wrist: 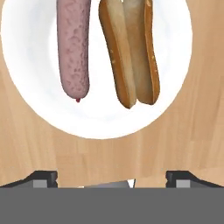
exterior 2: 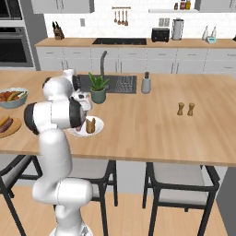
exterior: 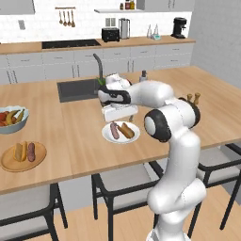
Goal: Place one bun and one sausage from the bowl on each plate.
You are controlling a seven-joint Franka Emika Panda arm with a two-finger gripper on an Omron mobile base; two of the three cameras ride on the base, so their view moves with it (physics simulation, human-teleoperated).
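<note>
While your arm (exterior: 160, 101) reaches over the bench (exterior: 75, 136), you see a tan plate (exterior: 23, 157) at its left with bun (exterior: 19, 151) and sausage (exterior: 31, 152), white plate (wrist: 100, 118) under the claw (wrist: 111, 179), jaws spread, grasping nothing, bun (wrist: 131, 52) beside sausage (wrist: 73, 48) on it.

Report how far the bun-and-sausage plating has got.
Done: the white plate holds a sausage and a bun side by side, and the wooden plate holds its own sausage and bun. In hand: nothing; the pincer stands open over the white plate's near edge. Left: nothing that the pictures show; both plates look served.
</note>
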